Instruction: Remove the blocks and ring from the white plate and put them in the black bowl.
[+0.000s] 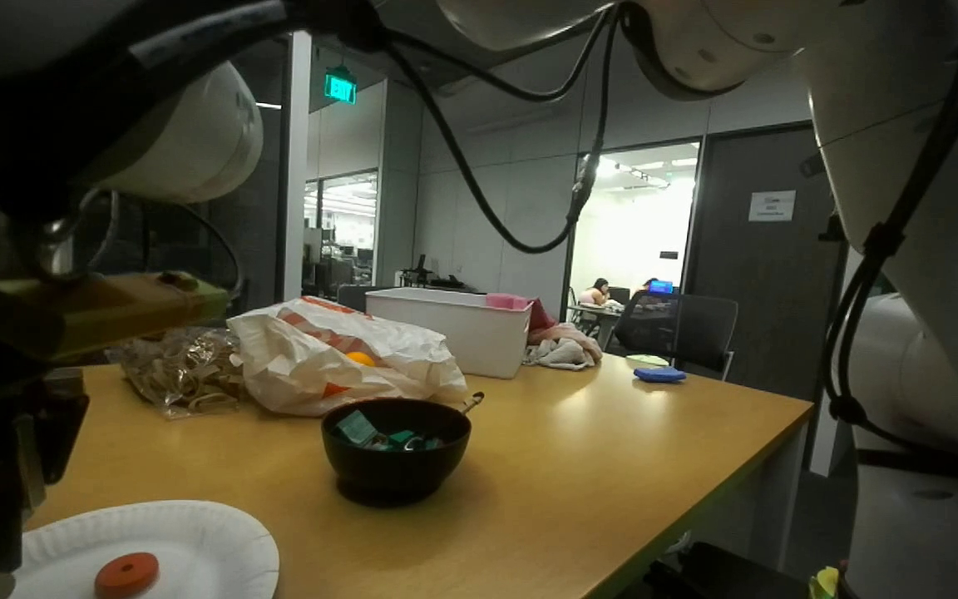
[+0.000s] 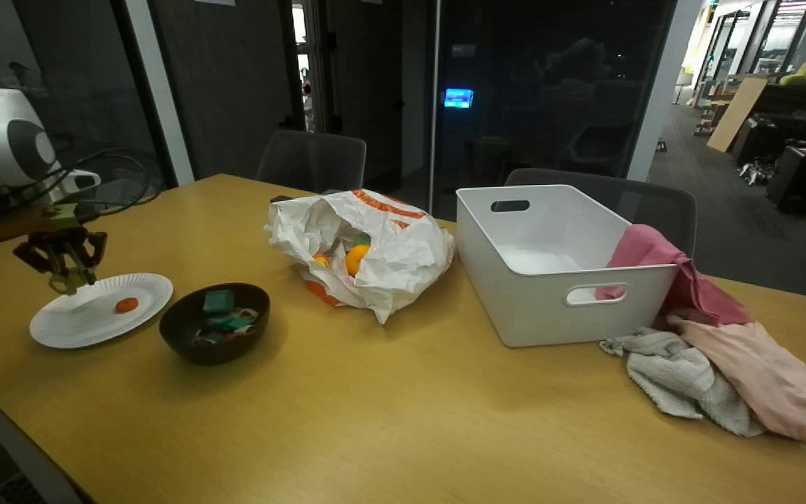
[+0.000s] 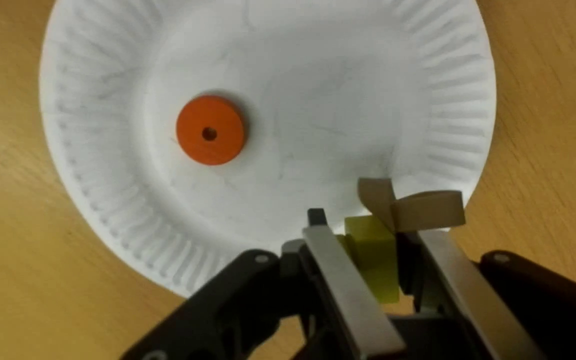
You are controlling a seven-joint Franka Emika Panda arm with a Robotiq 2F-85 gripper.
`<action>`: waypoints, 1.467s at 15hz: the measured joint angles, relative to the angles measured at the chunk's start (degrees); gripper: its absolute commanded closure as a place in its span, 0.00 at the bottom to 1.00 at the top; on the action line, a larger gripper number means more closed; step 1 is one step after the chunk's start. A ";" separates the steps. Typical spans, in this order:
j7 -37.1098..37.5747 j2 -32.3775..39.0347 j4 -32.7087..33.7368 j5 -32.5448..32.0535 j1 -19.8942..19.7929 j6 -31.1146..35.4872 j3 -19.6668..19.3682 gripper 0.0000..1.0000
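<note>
My gripper (image 3: pixel 363 227) is shut on the yellow-green block (image 3: pixel 380 250) near the white plate's edge in the wrist view. In an exterior view the gripper (image 2: pixel 67 280) is above the plate (image 2: pixel 154 288). A tan curled strip (image 3: pixel 428 211) is at the right fingertip; I cannot tell if it is held or attached. The orange-red ring (image 3: pixel 210 131) lies flat on the plate (image 3: pixel 318 100), apart from the gripper. The black bowl (image 2: pixel 189 346) stands beside the plate and holds several teal and grey pieces (image 2: pixel 218 302). I cannot single out the blue-grey block.
A white plastic bag (image 2: pixel 403 259) with orange marks stands behind the bowl. A white bin (image 2: pixel 550 308) with pink and grey cloths (image 2: pixel 690 378) is further off. A clear bag of tan bands (image 1: pixel 188 370) lies beside the white bag. A blue item (image 1: pixel 659 375) lies on the table.
</note>
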 measured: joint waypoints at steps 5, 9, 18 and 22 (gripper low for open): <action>0.72 -8.49 -2.77 -0.88 -2.18 -1.72 -2.00 0.85; 2.68 -16.39 -8.26 -1.07 -6.69 -1.67 -4.23 0.85; 6.21 -27.74 -22.83 3.04 -16.72 -1.70 -7.59 0.85; 6.79 -27.87 -27.66 5.01 -18.30 -1.53 -7.67 0.46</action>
